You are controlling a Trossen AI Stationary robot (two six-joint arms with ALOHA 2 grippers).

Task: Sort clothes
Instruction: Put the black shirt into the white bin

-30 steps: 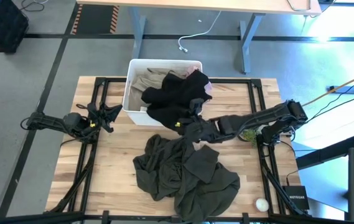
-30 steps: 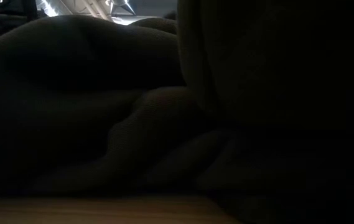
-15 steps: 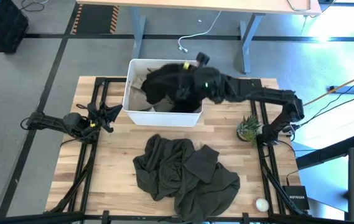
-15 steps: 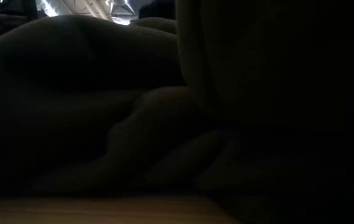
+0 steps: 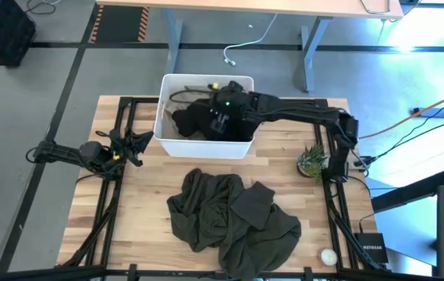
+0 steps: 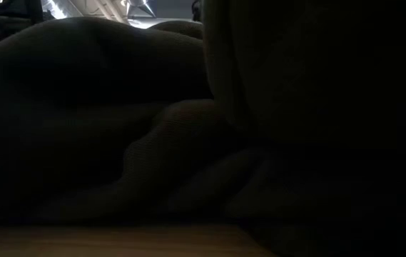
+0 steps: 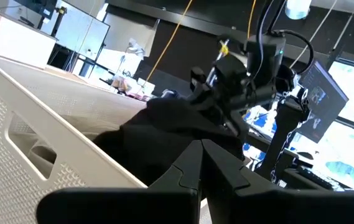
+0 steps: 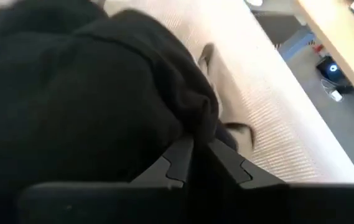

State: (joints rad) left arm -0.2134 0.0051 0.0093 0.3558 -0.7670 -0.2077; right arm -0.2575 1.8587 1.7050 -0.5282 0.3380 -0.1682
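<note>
The small black garment (image 5: 198, 121) lies bunched inside the white bin (image 5: 167, 144) at the table's far middle. My right gripper (image 5: 223, 109) reaches over the bin from the right and is shut on it; the left wrist view also shows it (image 7: 226, 93). A strip of beige cloth (image 5: 172, 101) shows at the bin's left side. The pink garment is hidden. The large olive-green garment (image 5: 233, 218) lies crumpled on the table's near middle and fills the low view (image 6: 117, 143). My left gripper (image 5: 136, 144) waits shut and empty left of the bin. My right gripper pinches a bunched fold of the black garment (image 8: 189, 121) between its two fingers. The fingers slant down into the bin from its right side. The cloth spreads out ahead of and below the fingers and lies slack in the bin; how many layers are held cannot be told.
A small potted plant (image 5: 313, 161) stands right of the bin by the right arm's base. A small white ball (image 5: 328, 255) lies at the near right corner. Bare wood (image 5: 140, 195) lies between the left arm and the olive garment.
My right gripper has carried the black garment from the table just in front of the bin up and over the bin's far right corner. It then went left and down into the bin. The garment, earlier draped over the bin's front wall, now lies inside it.
</note>
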